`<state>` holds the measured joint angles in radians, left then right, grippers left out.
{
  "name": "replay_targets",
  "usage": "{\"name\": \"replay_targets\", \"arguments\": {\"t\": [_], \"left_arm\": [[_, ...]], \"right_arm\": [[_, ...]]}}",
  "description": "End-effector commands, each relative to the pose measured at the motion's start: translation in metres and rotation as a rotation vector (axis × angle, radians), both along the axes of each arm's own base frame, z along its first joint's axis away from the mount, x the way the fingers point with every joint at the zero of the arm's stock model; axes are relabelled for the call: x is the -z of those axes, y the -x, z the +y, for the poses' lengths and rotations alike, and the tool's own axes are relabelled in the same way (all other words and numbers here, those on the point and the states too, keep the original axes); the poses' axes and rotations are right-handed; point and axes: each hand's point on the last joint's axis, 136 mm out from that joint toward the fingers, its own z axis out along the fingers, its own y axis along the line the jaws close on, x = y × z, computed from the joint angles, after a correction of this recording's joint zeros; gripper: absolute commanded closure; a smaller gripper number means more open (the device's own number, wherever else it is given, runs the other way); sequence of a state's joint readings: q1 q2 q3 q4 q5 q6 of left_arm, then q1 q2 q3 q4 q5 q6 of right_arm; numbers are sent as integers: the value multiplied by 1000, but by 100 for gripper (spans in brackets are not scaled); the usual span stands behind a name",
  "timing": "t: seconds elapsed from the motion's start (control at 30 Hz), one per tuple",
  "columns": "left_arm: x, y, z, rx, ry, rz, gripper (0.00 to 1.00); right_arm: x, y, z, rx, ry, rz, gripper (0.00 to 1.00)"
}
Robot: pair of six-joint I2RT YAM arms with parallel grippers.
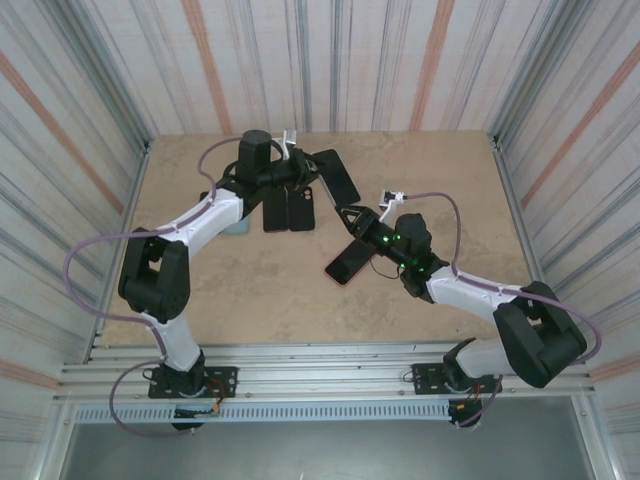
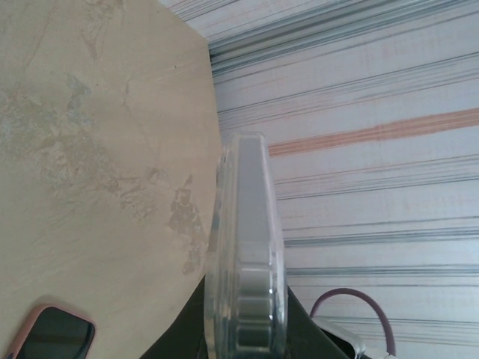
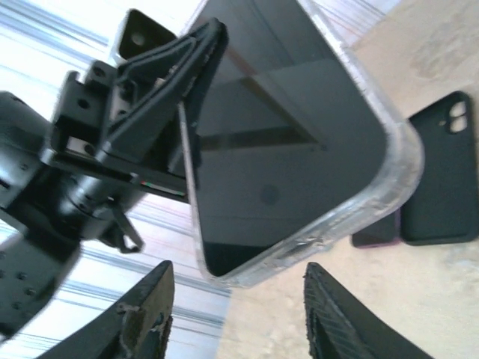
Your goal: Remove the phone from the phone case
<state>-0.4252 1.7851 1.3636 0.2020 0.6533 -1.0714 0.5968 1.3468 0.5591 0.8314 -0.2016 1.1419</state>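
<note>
A dark phone in a clear case (image 1: 338, 175) is held up off the table at the back centre, with my left gripper (image 1: 305, 165) shut on it. In the left wrist view the clear case (image 2: 247, 224) stands edge-on between the black fingers of my left gripper (image 2: 243, 329). In the right wrist view the phone's dark screen (image 3: 284, 134) fills the upper middle, and the case's clear corner hangs just above my right gripper (image 3: 236, 273). That gripper is open, with nothing between its fingers. My right gripper (image 1: 352, 215) sits just below and right of the phone.
A black case (image 3: 441, 179) with a camera cut-out and a purple-edged one (image 3: 374, 233) lie on the table beyond the held phone. A pink-edged phone (image 1: 350, 262) lies under my right arm, and its corner shows as the pink-edged phone (image 2: 49, 333). Striped walls enclose the table.
</note>
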Motion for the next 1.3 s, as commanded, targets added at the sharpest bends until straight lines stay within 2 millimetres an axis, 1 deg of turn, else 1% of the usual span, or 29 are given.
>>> {"name": "replay_targets", "arguments": {"t": [0.0,0.07,0.2,0.4,0.47,0.67,0.93,1.07,1.17,1.23,1.27], "left_arm": [[-54,8,4,-8,103,-97,84],[-57,9,3,-7,117,-97,84],[-60,10,3,-8,137,-91,84],[-68,13,3,-4,173,-89,85],[-71,14,3,0,184,-94,85],[-80,19,2,15,213,-100,85],[-91,22,2,23,262,-93,86],[-101,25,2,27,307,-85,86],[-114,27,2,34,348,-89,87],[-121,30,2,40,358,-100,87],[-121,32,2,41,351,-106,87]], "right_arm": [[-14,-2,4,11,-114,0,56],[-13,-2,5,14,-124,8,58],[-23,-3,6,13,-150,-12,65],[-26,-5,3,25,-176,-14,71],[-31,-5,5,12,-187,-22,73],[-35,-7,4,9,-206,-20,78],[-40,-8,2,3,-202,-39,84],[-38,-9,0,4,-190,-44,88],[-38,-11,0,-2,-165,-58,92],[-36,-13,-1,-2,-147,-60,91],[-40,-13,0,-12,-149,-76,89]]}}
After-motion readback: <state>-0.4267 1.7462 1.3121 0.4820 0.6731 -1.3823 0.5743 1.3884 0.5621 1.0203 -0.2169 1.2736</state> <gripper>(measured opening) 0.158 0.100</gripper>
